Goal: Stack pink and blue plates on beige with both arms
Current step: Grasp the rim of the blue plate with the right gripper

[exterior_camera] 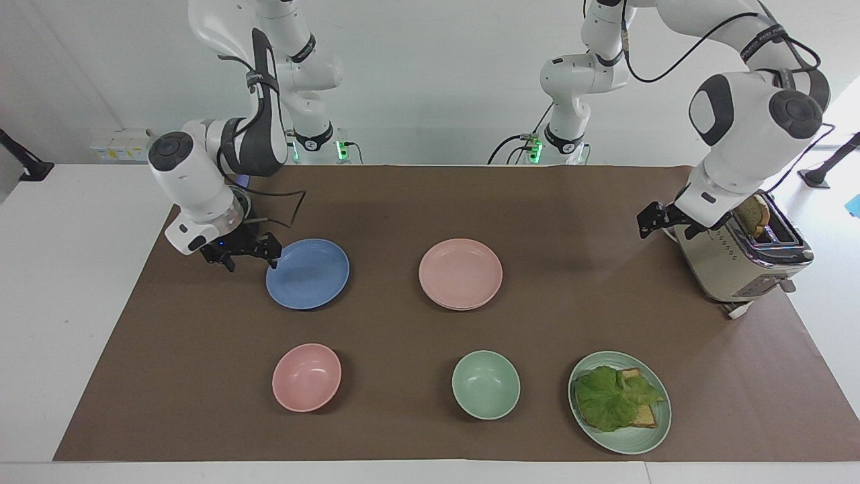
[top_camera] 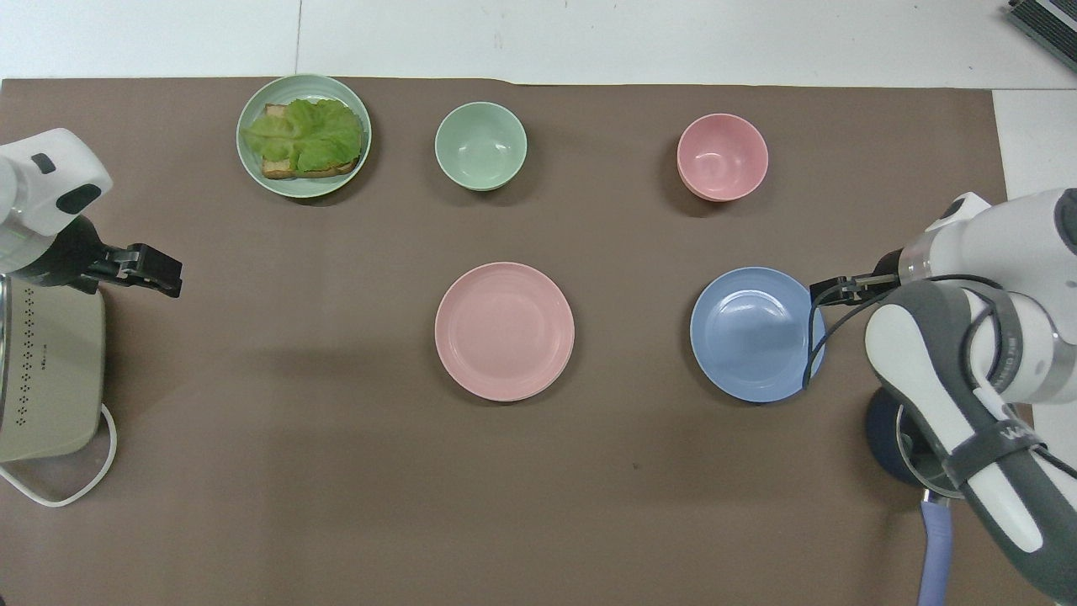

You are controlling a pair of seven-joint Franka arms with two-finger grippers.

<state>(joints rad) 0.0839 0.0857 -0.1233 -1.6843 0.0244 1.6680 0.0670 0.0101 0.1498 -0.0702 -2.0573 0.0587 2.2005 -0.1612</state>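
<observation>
While both fingers gape empty, right gripper (exterior_camera: 250, 256) nears blue plate (exterior_camera: 308, 273) — apart.

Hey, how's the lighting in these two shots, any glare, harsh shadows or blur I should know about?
Facing view: even light, brighter wash near the toaster; soft shadows beside the pink plate and blue plate. Overhead view: flat light, a small sheen on the blue plate, a faint shadow on the brown mat by the left gripper; no visible motion blur on the right gripper.
</observation>
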